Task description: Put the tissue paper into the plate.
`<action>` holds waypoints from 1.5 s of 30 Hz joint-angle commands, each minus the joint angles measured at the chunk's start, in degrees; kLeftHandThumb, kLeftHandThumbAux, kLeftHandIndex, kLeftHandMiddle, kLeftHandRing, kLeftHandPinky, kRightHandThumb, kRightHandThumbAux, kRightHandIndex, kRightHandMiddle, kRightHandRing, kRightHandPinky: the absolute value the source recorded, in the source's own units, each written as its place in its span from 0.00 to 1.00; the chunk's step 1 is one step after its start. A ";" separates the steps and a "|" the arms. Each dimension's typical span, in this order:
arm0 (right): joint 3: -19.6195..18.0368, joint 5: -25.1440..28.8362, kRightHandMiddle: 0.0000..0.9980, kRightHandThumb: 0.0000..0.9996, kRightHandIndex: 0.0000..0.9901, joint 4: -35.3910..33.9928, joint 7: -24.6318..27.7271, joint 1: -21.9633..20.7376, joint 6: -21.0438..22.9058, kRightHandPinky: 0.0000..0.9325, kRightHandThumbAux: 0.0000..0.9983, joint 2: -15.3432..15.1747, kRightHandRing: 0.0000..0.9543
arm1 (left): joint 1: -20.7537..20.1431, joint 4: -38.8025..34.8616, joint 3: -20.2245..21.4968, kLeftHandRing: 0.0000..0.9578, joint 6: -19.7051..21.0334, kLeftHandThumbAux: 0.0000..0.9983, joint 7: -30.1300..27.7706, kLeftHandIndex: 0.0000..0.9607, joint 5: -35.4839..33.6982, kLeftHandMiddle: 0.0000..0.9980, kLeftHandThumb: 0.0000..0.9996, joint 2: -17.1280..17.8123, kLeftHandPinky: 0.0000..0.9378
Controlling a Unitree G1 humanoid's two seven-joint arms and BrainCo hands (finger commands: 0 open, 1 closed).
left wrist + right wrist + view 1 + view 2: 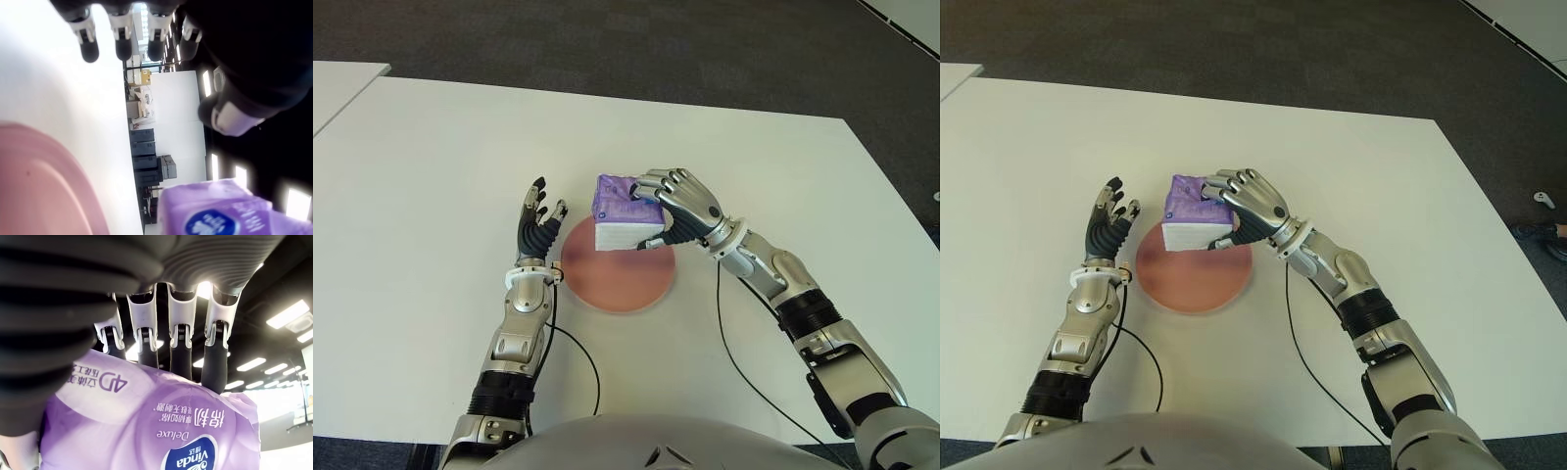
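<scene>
Soft, light purple plastic-wrapped tissue pack [625, 212] gripped across its top by the right hand [677, 208] over the round pink plate's [617, 277] far rim, likely yielding under pressure; left hand [537, 226] spread empty beside the plate on the white desk [431, 176].

My left hand [161, 34] holds nothing, its fingertips [88, 48] extended over the white table [63, 98], with the pink plate [44, 191] close by and the purple tissue pack [220, 210] beyond it.

Head stereo pair looking forward and down, sharing the whole surface [431, 176]. Wrist views close behind each hand's fingers [178, 345], both catching the tissue pack [215, 210].
</scene>
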 commanded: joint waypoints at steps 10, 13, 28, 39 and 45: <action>-2.65 6.28 0.86 0.75 0.45 -3.05 9.87 2.86 1.75 0.91 0.71 0.38 0.91 | 0.88 -1.16 -0.07 0.00 3.34 0.58 1.21 0.00 0.71 0.00 0.00 -1.60 0.00; -2.69 6.16 0.86 0.75 0.45 -3.14 10.68 2.96 1.77 0.91 0.71 0.42 0.91 | 0.97 -1.40 -0.08 0.00 3.49 0.58 1.32 0.00 0.61 0.00 0.00 -1.72 0.00; -0.04 22.03 0.76 0.73 0.44 -1.38 27.09 4.80 -5.26 0.78 0.71 0.48 0.79 | 0.54 -2.11 -0.57 0.00 3.99 0.56 1.63 0.00 1.14 0.00 0.00 -1.68 0.00; 2.28 23.81 0.05 0.22 0.04 -6.35 44.46 2.01 -5.22 0.03 0.43 -4.01 0.04 | 0.23 -0.82 0.32 0.00 3.85 0.53 -0.29 0.00 -0.84 0.00 0.00 -0.73 0.00; 1.99 22.83 0.00 0.13 0.00 -8.35 47.05 2.13 -5.03 0.00 0.35 -4.24 0.00 | -1.35 5.65 2.01 0.00 -0.08 0.52 -2.47 0.00 -2.28 0.00 0.00 1.58 0.00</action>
